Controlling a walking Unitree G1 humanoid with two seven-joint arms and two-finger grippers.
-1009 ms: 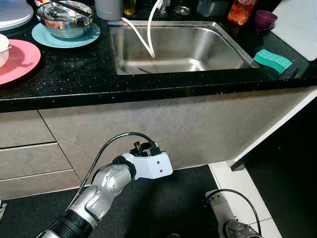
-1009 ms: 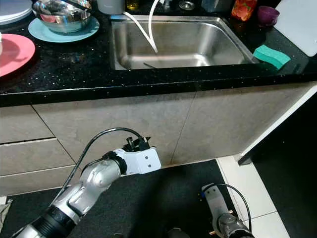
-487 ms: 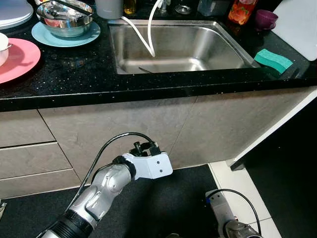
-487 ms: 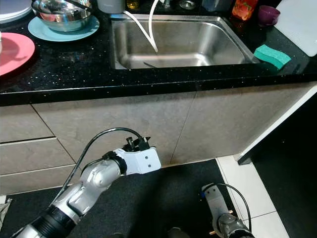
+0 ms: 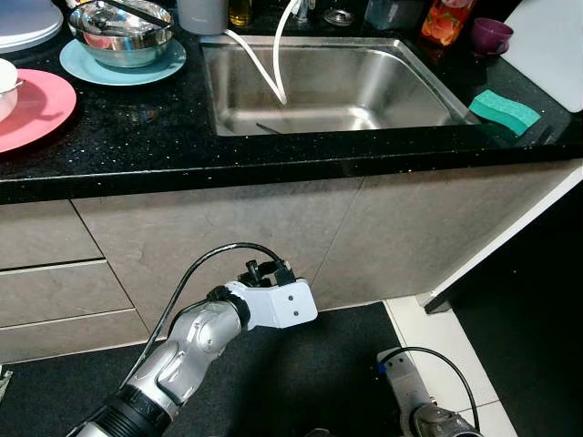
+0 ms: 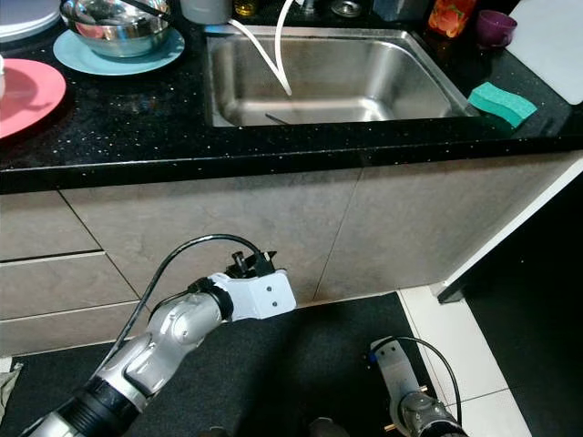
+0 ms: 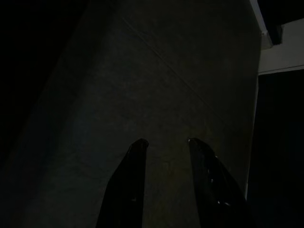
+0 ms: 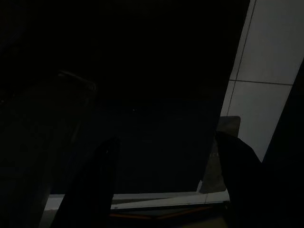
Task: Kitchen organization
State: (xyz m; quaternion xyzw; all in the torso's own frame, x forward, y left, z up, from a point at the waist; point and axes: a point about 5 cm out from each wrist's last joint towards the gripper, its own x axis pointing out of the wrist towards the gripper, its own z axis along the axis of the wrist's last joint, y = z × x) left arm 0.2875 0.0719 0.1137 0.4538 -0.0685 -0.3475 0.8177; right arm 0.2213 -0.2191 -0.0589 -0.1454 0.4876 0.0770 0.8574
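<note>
A steel sink is sunk in the speckled black counter, with a flat green sponge at its 3 o'clock. The left gripper faces the matte grey cabinet, fingers slightly apart. The right gripper hangs low, fingers wide apart.

On the black counter I see a pink plate at the far left. Behind it a steel bowl sits on a light blue plate. The steel sink is in the middle, with a white hose hanging into it. Right of the sink a green sponge lies flat at the counter edge. A small purple cup stands upright behind it, beside a bottle with an orange label.
</note>
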